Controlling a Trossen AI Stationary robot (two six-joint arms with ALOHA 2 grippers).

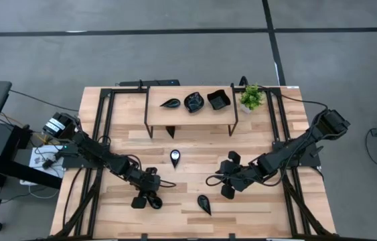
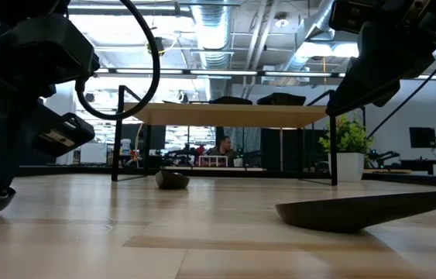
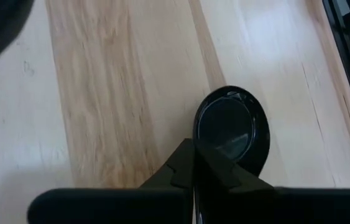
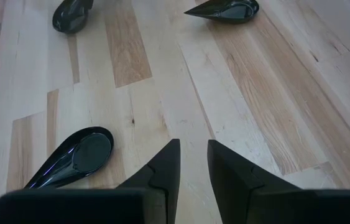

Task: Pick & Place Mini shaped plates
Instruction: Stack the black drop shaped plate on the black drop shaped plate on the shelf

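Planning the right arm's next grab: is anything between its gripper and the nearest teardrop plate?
Nothing visible; only bare tabletop lies between the right gripper and that teardrop plate.

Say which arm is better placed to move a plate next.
Left, probably. The left tool looks shut on a teardrop plate at its narrow end, ready to lift. The right tool is open and empty over bare table, with another plate beside it.

Plate (image 3: pixel 232 134) tail hidden behind left jaws.
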